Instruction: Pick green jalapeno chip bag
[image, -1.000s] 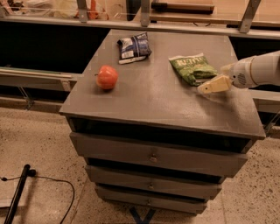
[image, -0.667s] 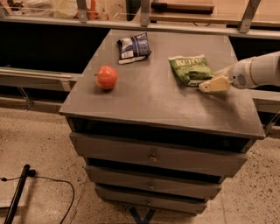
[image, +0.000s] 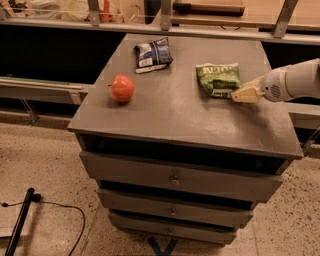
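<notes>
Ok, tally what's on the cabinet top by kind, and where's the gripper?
Snack bags: 2 (green jalapeno chip bag, dark blue-and-white snack bag)
Apple: 1
Total: 3 on the cabinet top
The gripper sits low at the green bag's near corner.

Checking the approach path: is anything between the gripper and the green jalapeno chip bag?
Nothing visible. The gripper is at the near edge of the green jalapeno chip bag; the apple and dark blue-and-white bag lie on its other side.
</notes>
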